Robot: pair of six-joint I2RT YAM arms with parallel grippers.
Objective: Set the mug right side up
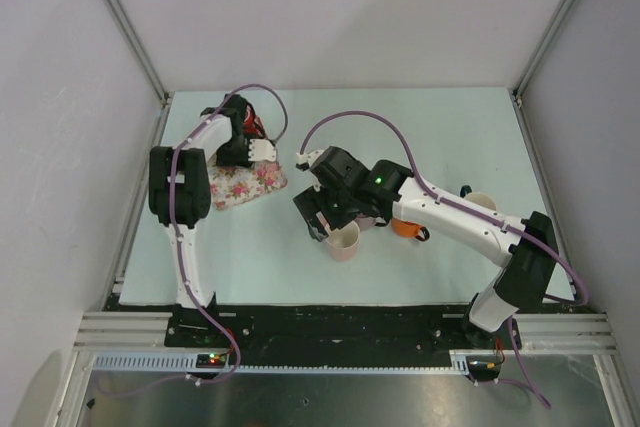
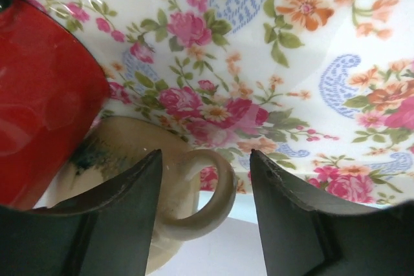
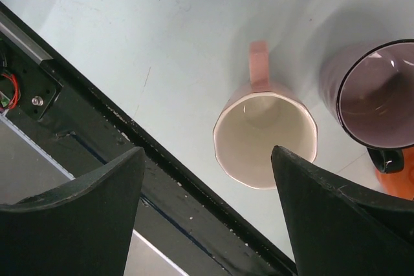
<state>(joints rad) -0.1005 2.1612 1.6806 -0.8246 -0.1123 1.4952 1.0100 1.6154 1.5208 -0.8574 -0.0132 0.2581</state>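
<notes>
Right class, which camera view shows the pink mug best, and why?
The right wrist view: the pink mug sits large at centre, mouth up, its handle clear. The top external view shows it only small, from far above. The left wrist view does not show it.

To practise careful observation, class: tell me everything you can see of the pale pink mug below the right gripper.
The pale pink glossy mug, ceramic by its look, has a cream inside and a faceted rim, with a pink loop handle. It stands upright, mouth up and empty, on the pale green table near its front edge. The right gripper hangs above with jaws open, not touching it. A dark purple mug stands close beside it; contact cannot be told.
</notes>
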